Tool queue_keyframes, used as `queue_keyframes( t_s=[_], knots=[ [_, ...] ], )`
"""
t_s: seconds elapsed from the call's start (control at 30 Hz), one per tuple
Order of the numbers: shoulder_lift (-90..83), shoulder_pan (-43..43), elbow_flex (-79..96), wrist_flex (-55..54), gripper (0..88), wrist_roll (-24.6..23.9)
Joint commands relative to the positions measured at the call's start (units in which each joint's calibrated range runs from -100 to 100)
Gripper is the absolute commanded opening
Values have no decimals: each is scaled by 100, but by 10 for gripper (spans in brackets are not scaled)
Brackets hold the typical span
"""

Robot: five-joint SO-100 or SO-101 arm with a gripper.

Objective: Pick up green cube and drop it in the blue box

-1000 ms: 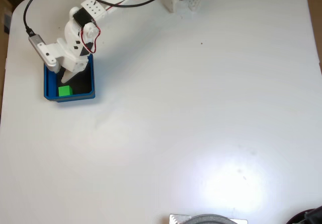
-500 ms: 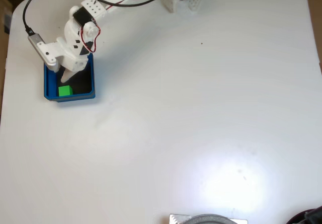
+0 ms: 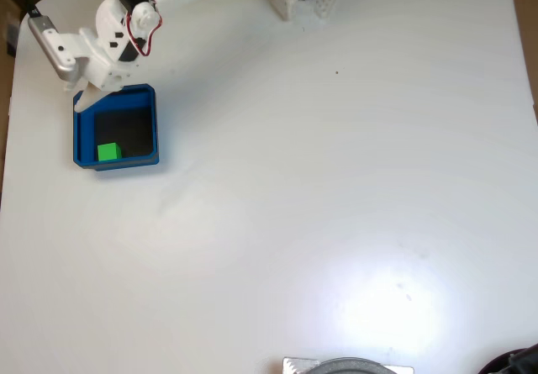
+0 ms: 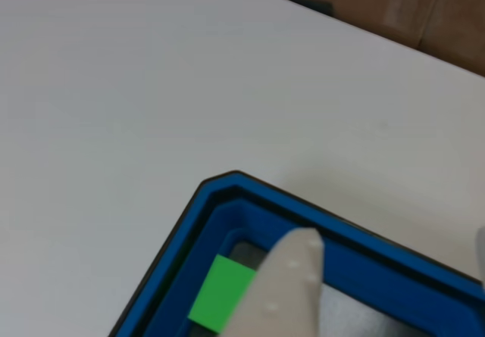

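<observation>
The green cube [image 3: 108,151] lies on the dark floor of the blue box [image 3: 155,130], in its lower left corner in the fixed view, touching nothing of the arm. My white gripper [image 3: 84,98] hangs over the box's upper left corner, open and empty. In the other view the green cube [image 4: 221,291] sits inside the blue box [image 4: 182,238], partly hidden by one white finger [image 4: 292,276]. The second finger shows as a sliver at the right edge, so the gripper [image 4: 390,238] stands slightly open above the box wall.
The arm's white base [image 3: 294,0] stands at the table's top edge with black and red cables. A grey round object [image 3: 349,366] pokes in at the bottom edge. The rounded table corner lies above and to the left of the box. Brown cardboard [image 4: 424,11] lies beyond the table.
The gripper has lifted out of the blue box and drawn back toward the top left corner. The green cube stays where it lay in the box.
</observation>
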Motion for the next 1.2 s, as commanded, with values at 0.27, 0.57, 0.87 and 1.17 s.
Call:
queue_keyframes(
  t_s=[0.27, 0.57, 0.87, 1.17],
  knots=[
    [-1135, 63, -159, -78, 214, 44],
    [-1377, 40, -132, -62, 214, 15],
    [-2623, -6, 1528, -70, 212, 44],
    [-3551, -6, 3270, -78, 211, 49]
  ],
)
